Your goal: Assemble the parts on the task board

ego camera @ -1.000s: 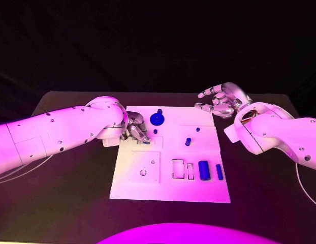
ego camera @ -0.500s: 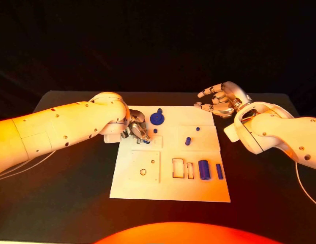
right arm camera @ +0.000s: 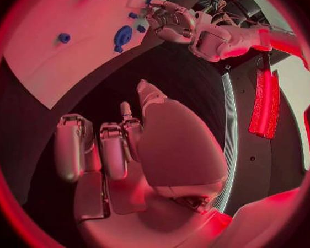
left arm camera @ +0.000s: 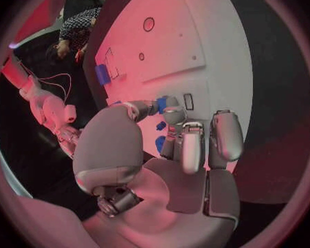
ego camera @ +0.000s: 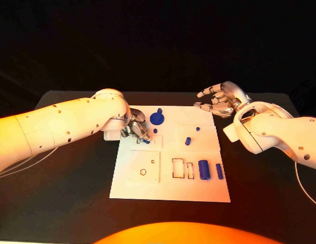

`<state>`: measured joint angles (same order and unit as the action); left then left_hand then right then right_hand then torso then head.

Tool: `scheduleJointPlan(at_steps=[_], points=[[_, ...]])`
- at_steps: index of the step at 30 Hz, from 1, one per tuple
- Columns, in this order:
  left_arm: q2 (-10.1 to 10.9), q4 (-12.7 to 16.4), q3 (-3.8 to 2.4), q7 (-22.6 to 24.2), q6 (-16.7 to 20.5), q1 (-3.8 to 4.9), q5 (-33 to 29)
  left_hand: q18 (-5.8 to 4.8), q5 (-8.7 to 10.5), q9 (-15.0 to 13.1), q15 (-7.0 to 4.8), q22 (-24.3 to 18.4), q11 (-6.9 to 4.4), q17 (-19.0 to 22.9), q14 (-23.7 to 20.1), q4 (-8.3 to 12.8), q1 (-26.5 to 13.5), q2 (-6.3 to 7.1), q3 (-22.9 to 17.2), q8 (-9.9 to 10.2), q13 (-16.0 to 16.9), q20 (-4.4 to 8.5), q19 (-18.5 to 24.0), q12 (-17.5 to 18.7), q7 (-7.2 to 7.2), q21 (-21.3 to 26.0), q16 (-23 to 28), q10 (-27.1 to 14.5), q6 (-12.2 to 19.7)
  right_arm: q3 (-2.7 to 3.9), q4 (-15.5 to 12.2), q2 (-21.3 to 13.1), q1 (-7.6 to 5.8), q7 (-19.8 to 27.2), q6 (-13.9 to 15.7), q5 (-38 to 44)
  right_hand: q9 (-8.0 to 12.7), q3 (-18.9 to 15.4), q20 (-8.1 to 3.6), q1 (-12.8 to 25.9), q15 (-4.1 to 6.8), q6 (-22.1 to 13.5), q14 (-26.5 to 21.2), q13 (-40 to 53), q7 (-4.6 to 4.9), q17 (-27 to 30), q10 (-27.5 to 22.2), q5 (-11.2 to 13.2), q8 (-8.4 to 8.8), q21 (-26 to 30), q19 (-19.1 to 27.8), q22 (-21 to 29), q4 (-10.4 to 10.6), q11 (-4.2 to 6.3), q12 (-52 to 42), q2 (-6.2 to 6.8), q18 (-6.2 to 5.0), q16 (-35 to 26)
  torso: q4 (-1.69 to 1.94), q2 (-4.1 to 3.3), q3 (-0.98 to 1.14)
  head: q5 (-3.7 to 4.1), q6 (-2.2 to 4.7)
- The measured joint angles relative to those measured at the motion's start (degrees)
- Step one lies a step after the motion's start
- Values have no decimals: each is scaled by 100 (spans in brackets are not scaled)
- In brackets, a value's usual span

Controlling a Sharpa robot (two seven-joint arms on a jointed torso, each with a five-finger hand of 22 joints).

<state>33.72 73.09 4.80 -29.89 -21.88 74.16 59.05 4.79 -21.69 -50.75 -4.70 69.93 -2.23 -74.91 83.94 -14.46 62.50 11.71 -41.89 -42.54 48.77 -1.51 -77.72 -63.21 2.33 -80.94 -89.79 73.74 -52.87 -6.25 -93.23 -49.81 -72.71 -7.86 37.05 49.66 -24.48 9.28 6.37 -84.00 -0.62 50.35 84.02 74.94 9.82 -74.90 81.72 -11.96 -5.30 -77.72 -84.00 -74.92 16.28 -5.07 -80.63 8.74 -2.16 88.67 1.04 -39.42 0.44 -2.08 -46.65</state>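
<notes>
Head view: left hand sits low at the board's left edge, fingers curled over a small blue part. Left wrist view shows fingertips closed around blue pieces; looks like a pinch, but whether the part is truly gripped I cannot tell. Right hand hovers off the far right corner, fingers loosely curled, holding nothing. Blue knob stands just beside the left hand; a cylinder and a bar lie near the slots. Risks: thin pinch could drop the part; curled fingers may knock the knob; pressing could shift the board.
</notes>
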Motion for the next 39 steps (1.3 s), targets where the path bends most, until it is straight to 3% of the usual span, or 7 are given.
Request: scheduleJointPlan(at_steps=[9,29,39], points=[[-6,-20,3,-12,-22,7,-78,0,0,13,0,31,-2,0,0,1,-130,-127,1,-1,38,8,-8,-25,0,-21,0,42,-1,0,7,5,0,0,-5,3,0,0,0,0,0,0,0,-1,0,-5,0,0,0,0,0,0,0,0,23,0,0,0,1,-3,-6,0,-12],[-16,7,11,-26,-41,9,19,0,6,14,0,46,-32,0,0,71,-271,-153,71,-1,69,29,-29,-69,-40,-21,0,113,-102,0,8,2,0,0,-18,10,0,0,0,0,0,0,0,-2,0,-4,0,0,0,29,0,1,0,0,23,0,0,-24,3,-3,-13,17,-30],[-24,-7,22,-34,-43,3,56,0,154,38,-21,47,-43,0,22,212,-458,-274,212,-17,67,29,-29,-69,-119,-21,0,125,-207,0,8,1,0,0,-23,12,0,0,0,0,0,0,0,-2,0,-3,0,0,0,29,0,2,0,0,23,0,0,-23,-1,-1,-10,16,-41]])
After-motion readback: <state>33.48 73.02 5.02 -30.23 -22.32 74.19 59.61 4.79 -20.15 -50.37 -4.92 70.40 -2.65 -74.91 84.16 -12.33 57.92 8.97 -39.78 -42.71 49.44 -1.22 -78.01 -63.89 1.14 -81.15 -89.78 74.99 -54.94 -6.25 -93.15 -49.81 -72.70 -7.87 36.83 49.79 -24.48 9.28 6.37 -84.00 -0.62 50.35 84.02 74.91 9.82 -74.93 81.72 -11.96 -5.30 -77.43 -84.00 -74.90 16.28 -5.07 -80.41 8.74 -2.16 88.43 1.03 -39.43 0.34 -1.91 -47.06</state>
